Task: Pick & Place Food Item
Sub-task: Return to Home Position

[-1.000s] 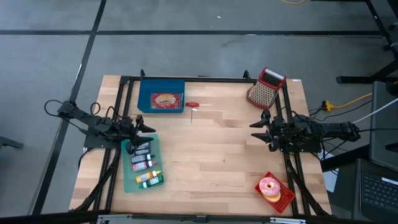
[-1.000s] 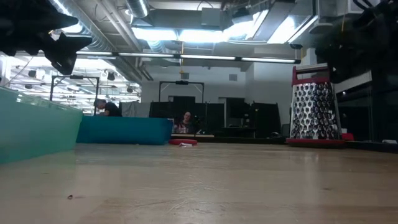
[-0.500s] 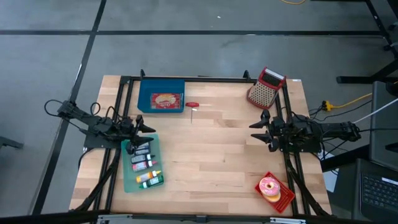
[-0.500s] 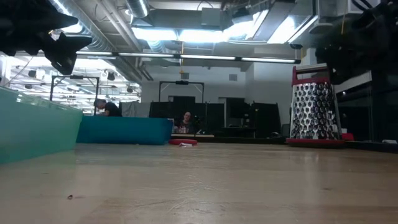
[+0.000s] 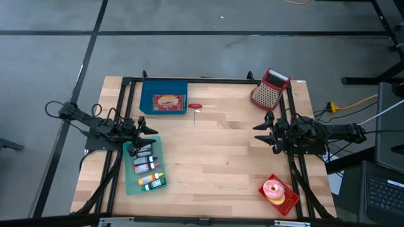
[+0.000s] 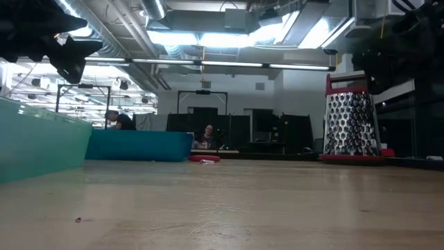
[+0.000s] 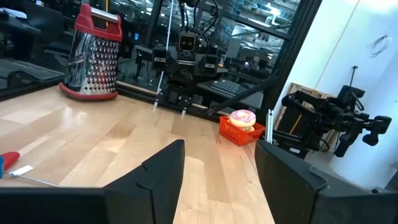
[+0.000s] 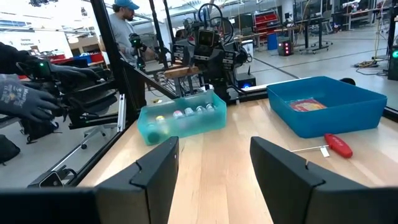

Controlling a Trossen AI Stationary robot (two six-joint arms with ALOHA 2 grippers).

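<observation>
A pink-frosted donut (image 5: 274,188) lies in a small red basket (image 5: 283,198) at the table's near right corner; the left wrist view shows the donut (image 7: 242,117) too. A blue bin (image 5: 164,96) with a flat food packet (image 5: 166,101) on its floor stands at the far left. My left gripper (image 5: 151,129) hovers open at the table's left side, over the far end of a teal tray (image 5: 144,166). Open as well, my right gripper (image 5: 260,132) hangs at the right side, between a grater (image 5: 269,88) and the donut. Neither gripper has anything between its fingers (image 7: 163,174) (image 8: 283,168).
The teal tray holds several small paint bottles (image 5: 150,171). A red-handled screwdriver (image 5: 195,106) lies beside the blue bin. The red-topped metal grater stands upright at the far right. Bare wood fills the table's middle (image 5: 208,157). A black frame (image 5: 196,80) rims the table. People show in the room behind.
</observation>
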